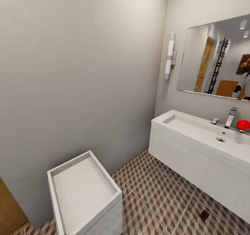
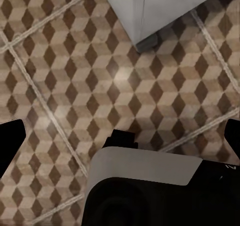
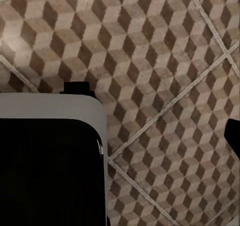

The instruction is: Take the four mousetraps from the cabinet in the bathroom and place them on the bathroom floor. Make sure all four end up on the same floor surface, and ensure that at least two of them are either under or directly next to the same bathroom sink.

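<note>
Underfoot in the head view, floor (image 1: 163, 197) of large square tiles, brown-and-beige cube pattern, pale grout lines, running from lower left to the right wall. Small dark drain (image 1: 204, 214) set into it near the lower right. Grey walls meeting in a corner.

Against the right wall, long white sink (image 1: 194, 148) hung clear of the tiles, with chrome tap (image 1: 230, 117) and a red round thing (image 1: 243, 125) on its rim. Above, mirror (image 1: 215, 58) reflecting a door, a dark ladder rail and an orange-brown block. Beside the mirror, white tube lamp (image 1: 169, 56).

At lower left, white open-top unit (image 1: 55, 207) against the wall, standing on the tiles. Past it, at the frame's corner, brown panel (image 1: 10, 207); cannot tell what.

Left end effector (image 2: 120, 136) above the tiles, dark fingers (image 2: 10, 143) wide apart, nothing between them; corner of a white unit (image 2: 150, 11) close ahead.

Right end effector (image 3: 120, 136) also above the tiles, partly behind a grey-and-black body; one finger (image 3: 234, 136) showing, so cannot tell how far open.
</note>
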You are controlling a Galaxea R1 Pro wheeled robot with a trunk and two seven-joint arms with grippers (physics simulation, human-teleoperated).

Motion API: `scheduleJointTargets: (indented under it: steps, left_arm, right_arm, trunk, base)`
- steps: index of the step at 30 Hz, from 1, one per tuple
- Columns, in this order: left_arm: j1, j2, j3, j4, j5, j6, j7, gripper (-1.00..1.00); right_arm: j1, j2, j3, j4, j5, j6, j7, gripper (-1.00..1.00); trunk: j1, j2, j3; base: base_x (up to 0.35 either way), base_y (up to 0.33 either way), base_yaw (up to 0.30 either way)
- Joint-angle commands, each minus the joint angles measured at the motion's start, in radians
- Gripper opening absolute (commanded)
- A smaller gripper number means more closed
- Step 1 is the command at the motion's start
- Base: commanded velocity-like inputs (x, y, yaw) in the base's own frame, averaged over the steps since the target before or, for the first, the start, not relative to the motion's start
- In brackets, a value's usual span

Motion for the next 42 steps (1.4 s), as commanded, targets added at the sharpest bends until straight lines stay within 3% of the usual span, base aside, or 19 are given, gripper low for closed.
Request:
scheduleJointTargets:
  steps: [1, 27, 42]
  left_arm:
    - [-0.001, 0.0, -0.008, 0.001, 0.007, -0.003, 0.004, 1.0]
    - [-0.001, 0.0, -0.008, 0.001, 0.007, -0.003, 0.004, 1.0]
    - [-0.001, 0.0, -0.008, 0.001, 0.007, -0.003, 0.004, 1.0]
  right_arm:
    - [-0.001, -0.001, -0.009, 0.003, 0.01, -0.006, -0.003, 1.0]
    - [-0.001, -0.001, -0.009, 0.003, 0.01, -0.005, -0.003, 1.0]
    - [-0.001, 0.012, -0.008, 0.003, 0.011, -0.007, -0.003, 1.0]
  trunk:
    - [0.0, -0.001, -0.001]
    - [0.0, -0.001, -0.001]
    - [0.0, -0.001, 0.003]
  base:
    - [0.0, 0.0, 0.277]
    - [0.0, 0.0, 0.277]
    - [0.0, 0.0, 0.277]
